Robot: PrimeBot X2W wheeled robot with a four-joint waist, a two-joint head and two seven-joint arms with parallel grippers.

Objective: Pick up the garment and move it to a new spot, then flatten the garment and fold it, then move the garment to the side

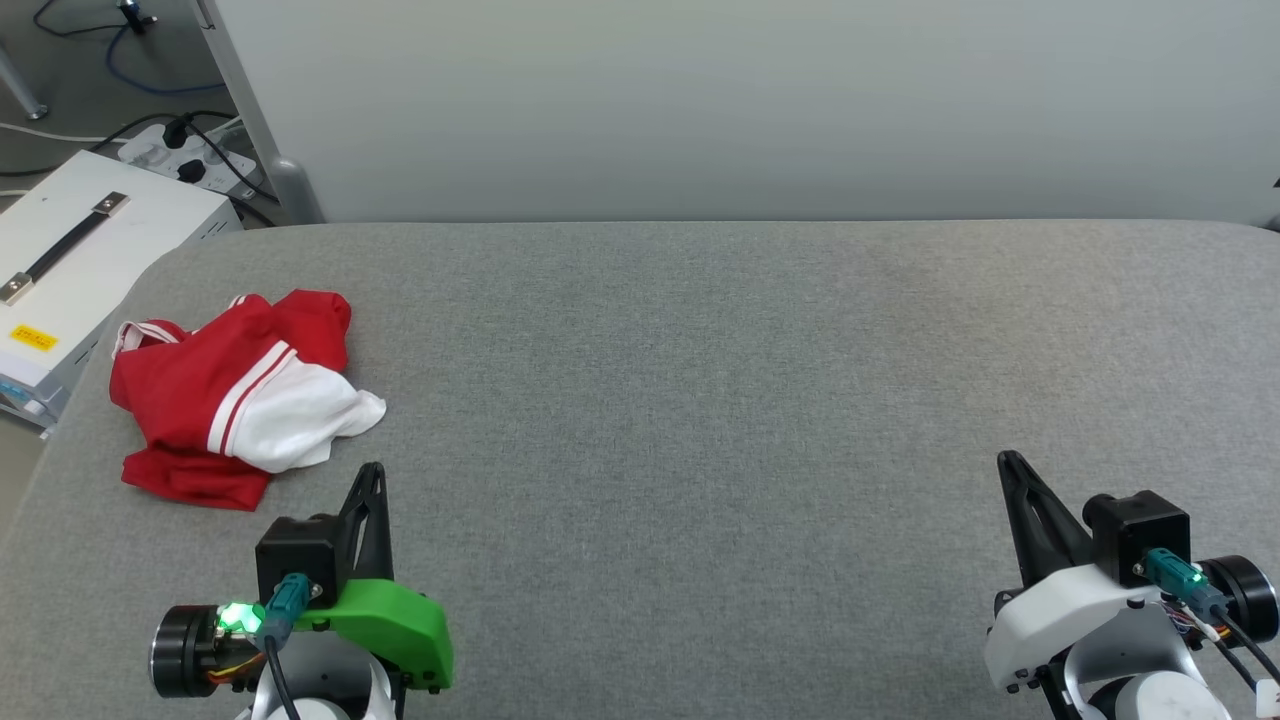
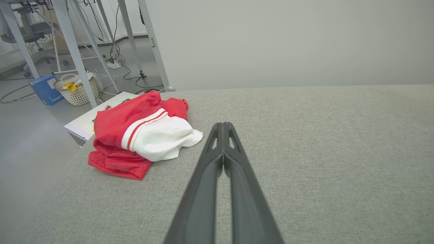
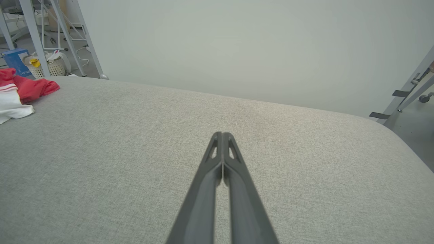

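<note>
Garment (image 1: 190,390): crumpled heap at left edge of grey table (image 1: 700,400); no clear long axis; white sleeve (image 1: 300,420) pointing right. Left pincer (image 1: 372,475), right pincer (image 1: 1008,465): pressed together, empty, clear of garment.

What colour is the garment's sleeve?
White, with red-and-white stripe trim; the garment shows it best in the left wrist view.
</note>
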